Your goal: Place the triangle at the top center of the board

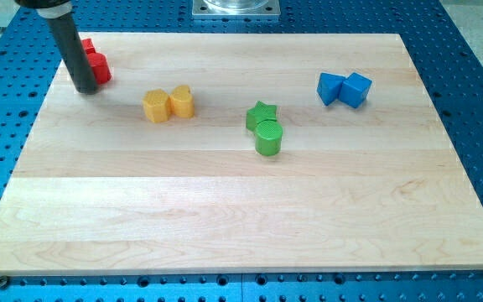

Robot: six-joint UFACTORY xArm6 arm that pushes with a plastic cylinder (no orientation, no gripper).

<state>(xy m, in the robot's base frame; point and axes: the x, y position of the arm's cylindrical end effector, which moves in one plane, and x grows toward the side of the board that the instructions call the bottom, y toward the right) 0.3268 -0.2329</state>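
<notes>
My tip (85, 90), a plain rod with no jaws to open or close, stands against the red blocks (98, 67). The blue triangle (331, 87), apparently the target, lies far to the tip's view-right and is not yet engaged.

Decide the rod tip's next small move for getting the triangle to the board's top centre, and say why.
Probably slide my tip rightward along the view's top, above the yellow blocks: it sits beside the red blocks at top left, far from the blue triangular block, which touches the blue cube.
</notes>
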